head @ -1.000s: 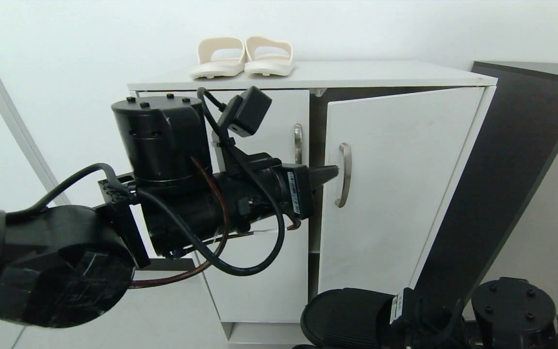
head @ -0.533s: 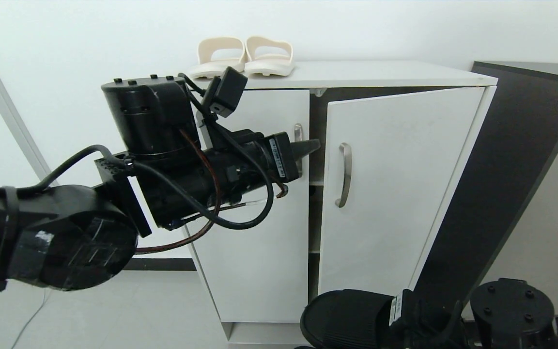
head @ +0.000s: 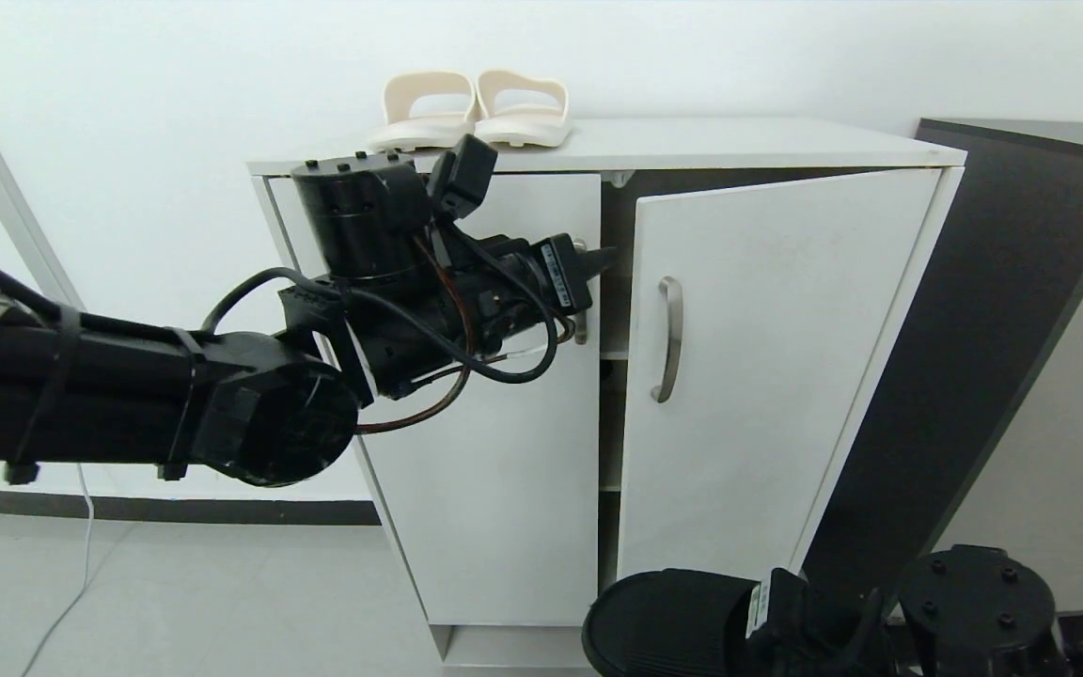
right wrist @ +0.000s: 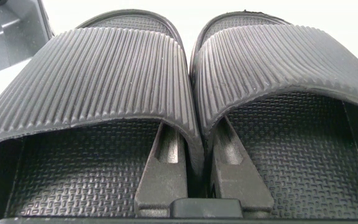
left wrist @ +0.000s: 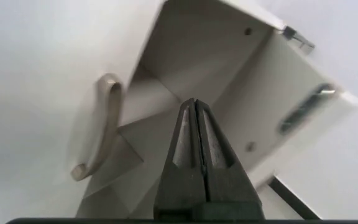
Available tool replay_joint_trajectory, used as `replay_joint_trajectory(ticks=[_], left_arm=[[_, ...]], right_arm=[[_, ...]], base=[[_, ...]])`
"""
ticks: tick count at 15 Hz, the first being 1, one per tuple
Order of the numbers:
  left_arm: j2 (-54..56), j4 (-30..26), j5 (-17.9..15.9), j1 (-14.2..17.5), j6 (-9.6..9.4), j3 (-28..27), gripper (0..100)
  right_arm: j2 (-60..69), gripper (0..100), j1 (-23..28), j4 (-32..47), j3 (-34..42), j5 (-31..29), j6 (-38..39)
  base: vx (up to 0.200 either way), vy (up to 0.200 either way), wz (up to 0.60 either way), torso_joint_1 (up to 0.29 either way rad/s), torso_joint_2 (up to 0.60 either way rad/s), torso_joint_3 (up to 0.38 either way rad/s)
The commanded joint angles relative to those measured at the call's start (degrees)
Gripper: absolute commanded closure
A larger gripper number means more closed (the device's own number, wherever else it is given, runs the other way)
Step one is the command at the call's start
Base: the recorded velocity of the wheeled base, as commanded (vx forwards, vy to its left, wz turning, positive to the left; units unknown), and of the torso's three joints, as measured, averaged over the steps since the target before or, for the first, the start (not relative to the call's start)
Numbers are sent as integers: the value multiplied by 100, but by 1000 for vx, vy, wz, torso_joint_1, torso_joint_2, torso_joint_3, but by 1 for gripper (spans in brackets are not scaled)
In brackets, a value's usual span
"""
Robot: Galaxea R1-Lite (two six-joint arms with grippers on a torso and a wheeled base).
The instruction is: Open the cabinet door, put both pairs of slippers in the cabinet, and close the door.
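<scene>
The pair of black ribbed rubber slippers point(right wrist: 104, 68) sits side by side in the right hand point(right wrist: 195, 140). One finger lies inside each slipper under its strap, and the two touching inner walls are pinched between them. In the head view this pair point(head: 664, 611) is low down, before the foot of the white two-door cabinet point(head: 739, 141) and below its right door point(head: 767, 357). That door stands ajar, leaving a dark gap beside the left door point(head: 494, 470), which lies flush. The pair of cream moulded slippers point(head: 471, 111) rests on the cabinet's top at its back edge, above and well apart from the left hand point(head: 609, 256). The left hand's tip is at the gap between the doors, just beside the left door's curved metal handle point(left wrist: 107, 124). Its fingers are pressed together with nothing between them. The cabinet stands on a grey floor point(head: 175, 602) against a white wall point(head: 128, 94) with a black skirting strip point(head: 175, 508), and a dark panel point(head: 955, 329) adjoins its right side. The left arm reaches from the left across the left door, its wrist roughly level and pointing at the gap.
</scene>
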State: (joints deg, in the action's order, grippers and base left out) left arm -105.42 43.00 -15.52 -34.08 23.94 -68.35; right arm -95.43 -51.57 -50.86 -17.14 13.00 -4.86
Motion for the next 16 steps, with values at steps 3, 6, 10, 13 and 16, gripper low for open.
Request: replay_joint_trajectory(ticks=[3,6,10,13,16], left_arm=[[-224,7,23,7,-12,15,100],[-294,16,31,7,-48,41,100],[-321,16,40,-10,-144,68,100],[-242,244,146,-705,-522,402,100],[-198,499,550,-1135,-672,472,100]], right_arm=[[-72,100,-99,-3,0,-8,29],[-72,100,-249,6,44,-8,47],[-72,100,-398,-3,123,-8,47],[-72,100,-468,-3,176,1,56],[-20,100,-591,-12,246,1,47]], base=[[0,0,0,0,0,0],[0,0,0,0,0,0],[-200,0,0,6,4,1],[-200,0,0,-1,4,5],[-200,0,0,2,-4,2]])
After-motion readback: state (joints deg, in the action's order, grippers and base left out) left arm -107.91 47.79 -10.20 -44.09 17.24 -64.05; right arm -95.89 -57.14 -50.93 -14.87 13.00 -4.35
